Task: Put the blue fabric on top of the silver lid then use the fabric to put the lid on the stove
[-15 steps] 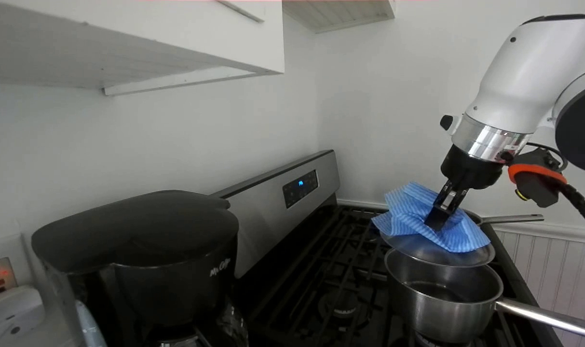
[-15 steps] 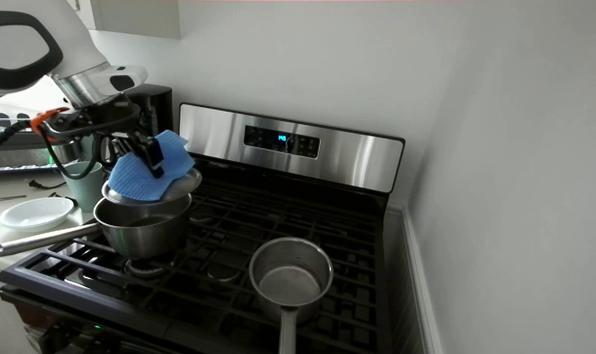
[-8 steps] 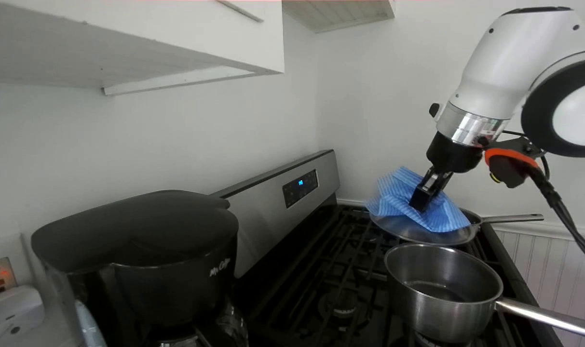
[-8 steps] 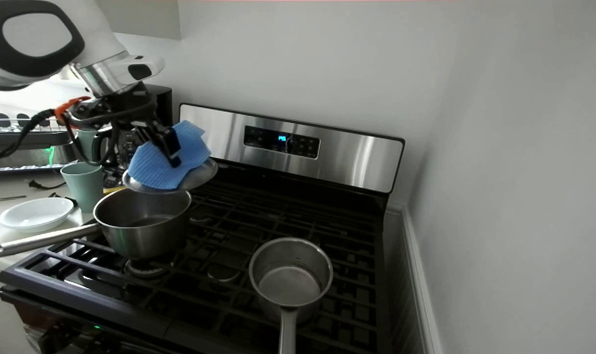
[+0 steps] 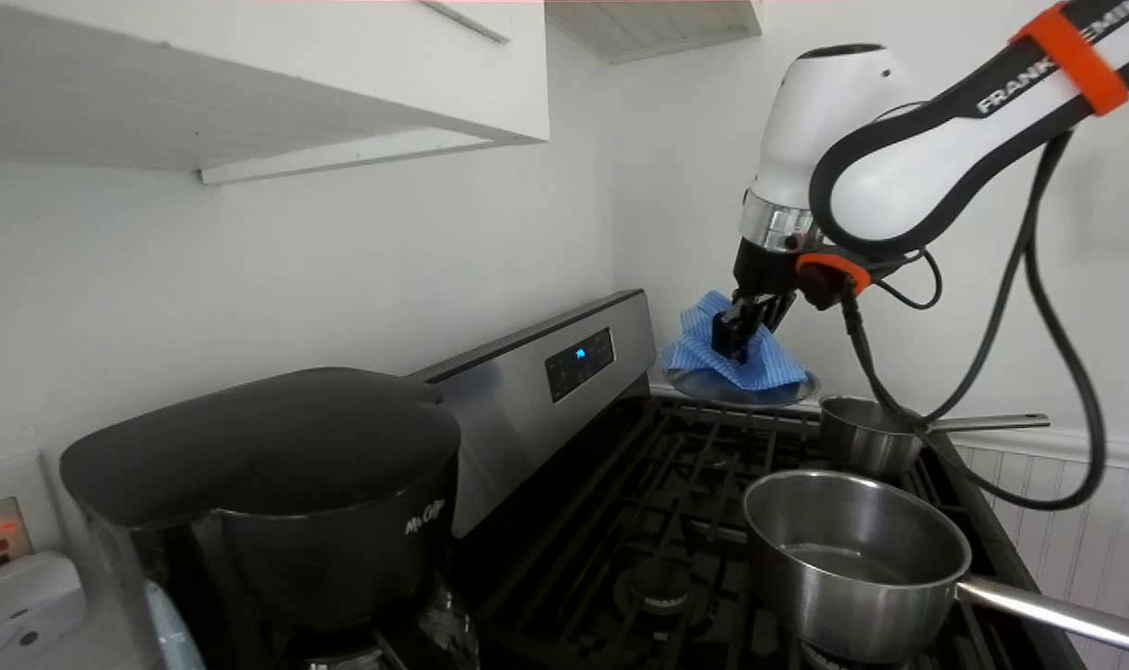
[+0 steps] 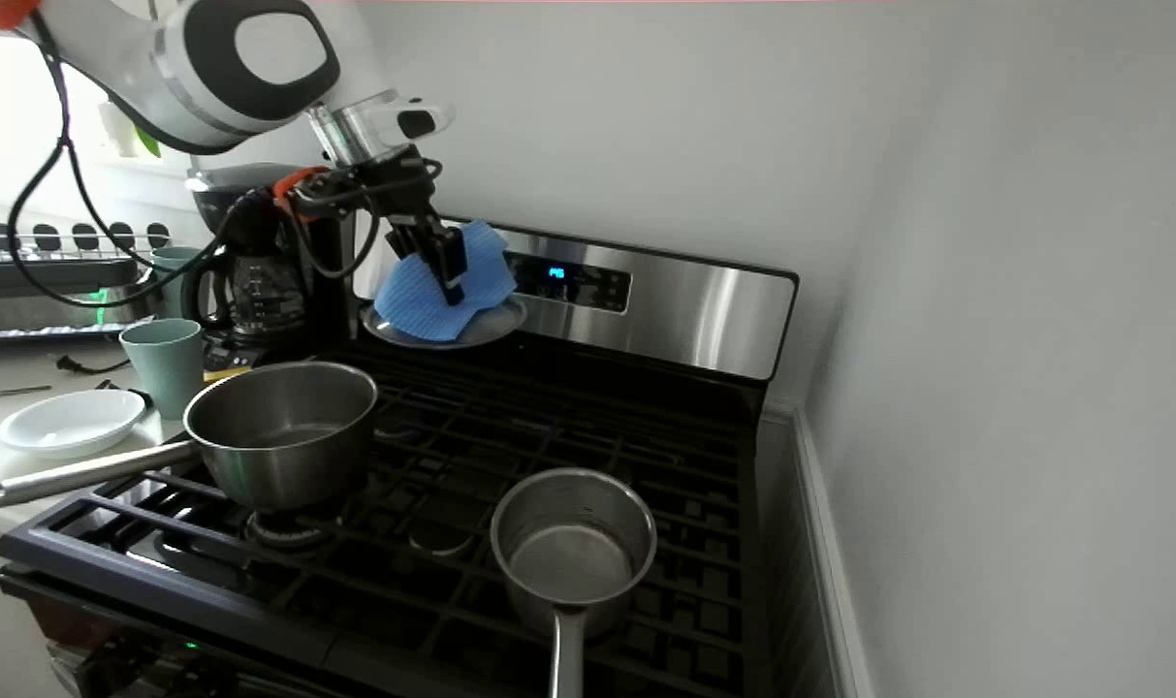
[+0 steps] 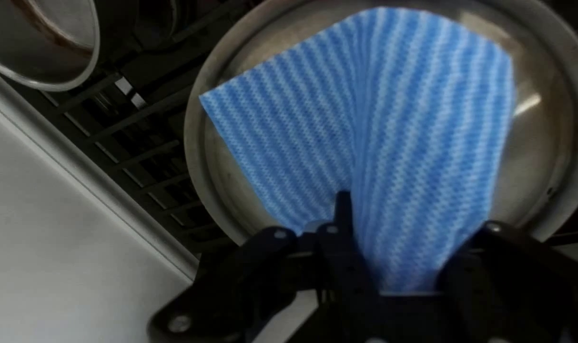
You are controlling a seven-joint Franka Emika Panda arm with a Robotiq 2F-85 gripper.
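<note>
Black two-fingered gripper [image 6: 451, 289] clamped on folded light-blue striped cloth [image 7: 379, 133]! Round shiny steel lid [image 6: 492, 326] airborne beneath, over black gas stove [image 6: 432, 490], showing right of centre in one exterior view, left of centre in the other. Lid looks stiff, probably slippery; centre hold best, though folds hide contact.

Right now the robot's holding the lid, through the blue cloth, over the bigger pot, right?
Not over the bigger pot: both exterior views show the silver lid clear of it, farther back above the stove. The gripper holds the lid through the blue fabric.
</note>
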